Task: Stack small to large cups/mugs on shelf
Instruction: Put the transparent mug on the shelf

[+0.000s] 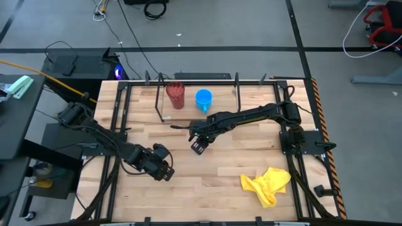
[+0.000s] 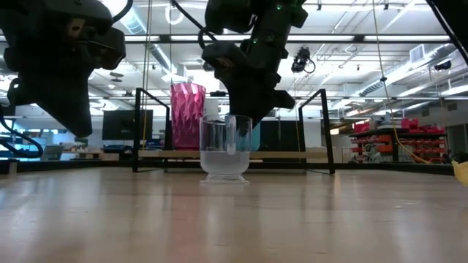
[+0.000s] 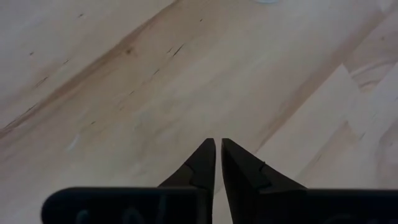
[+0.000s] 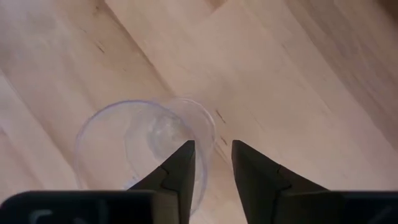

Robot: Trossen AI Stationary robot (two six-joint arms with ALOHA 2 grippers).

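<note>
Right wrist view: right gripper, fingers apart, straddles the rim of the small clear see-through cup; likely light, slippery, thin-walled, so pinch the wall gently.

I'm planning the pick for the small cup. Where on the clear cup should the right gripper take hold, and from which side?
Grip the clear cup by its rim wall, coming straight down from above, probably best. It stands upright and open-mouthed on the table, so one finger can go inside and one outside. The right gripper already hangs over it, open, one finger over the mouth.
</note>
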